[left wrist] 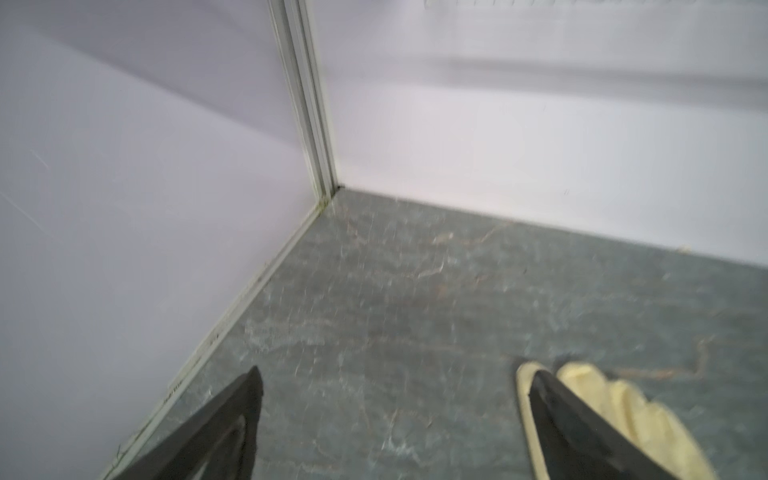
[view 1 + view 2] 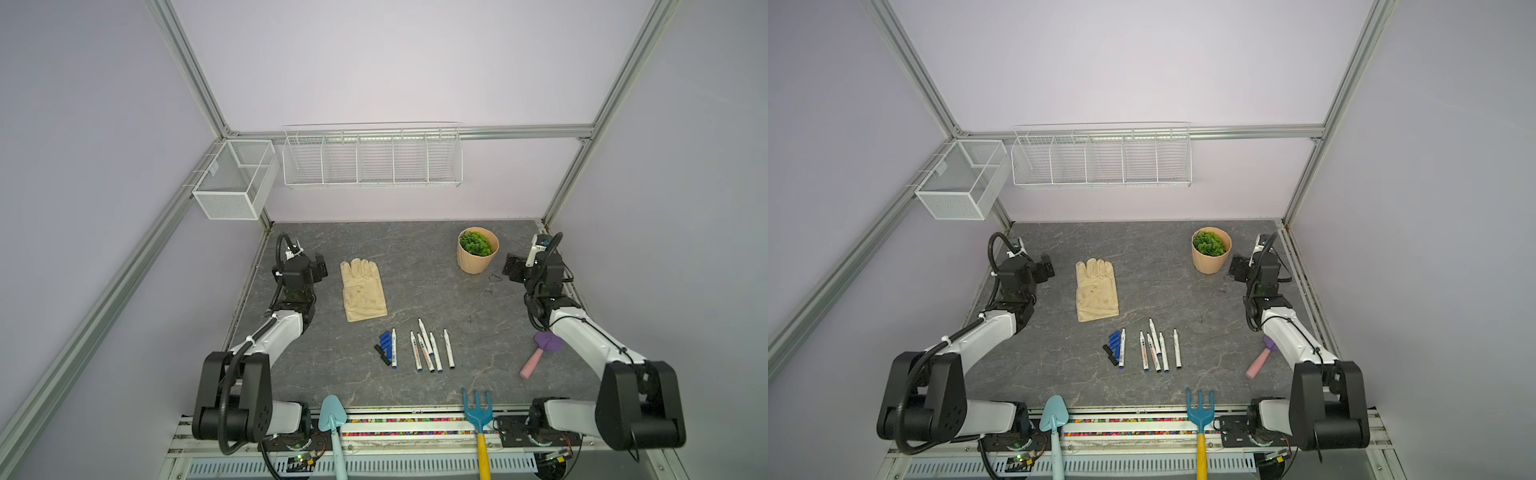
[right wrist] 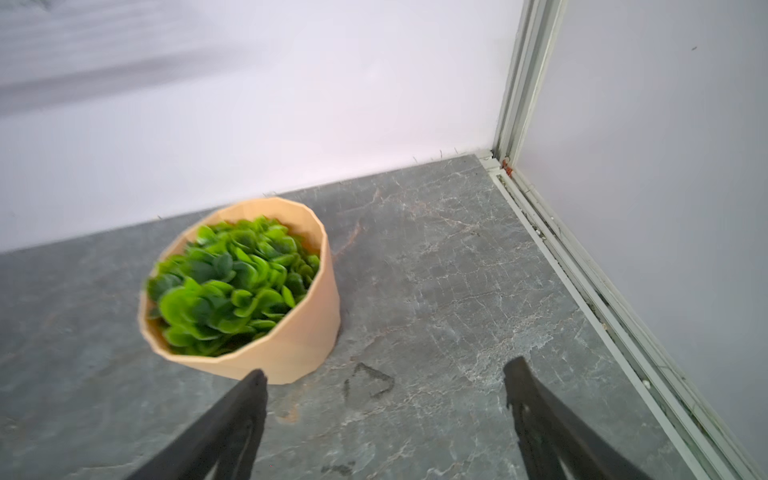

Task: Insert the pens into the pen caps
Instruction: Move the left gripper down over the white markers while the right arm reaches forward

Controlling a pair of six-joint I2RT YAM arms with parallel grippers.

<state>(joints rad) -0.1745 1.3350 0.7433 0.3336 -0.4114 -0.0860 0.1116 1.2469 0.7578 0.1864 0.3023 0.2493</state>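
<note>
- Left wrist view: L gripper (image 1: pixel 395 372) open wide, empty, over table (image 1: pixel 415 291) by glove (image 1: pixel 615 411).
- R gripper (image 3: pixel 386 365) open, empty, pot (image 3: pixel 299 332) just beside.
- Both top views: pens (image 2: pixel 435 351) lie side by side front-centre, caps (image 2: pixel 385 340) bunched just beside leftmost pen, well apart from both grippers.

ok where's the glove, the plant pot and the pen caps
glove (image 2: pixel 363 291): in a top view, on the palm
plant pot (image 2: pixel 473 264): in a top view, on its outer wall
pen caps (image 2: pixel 385 341): in a top view, on a blue cap in the cluster
</note>
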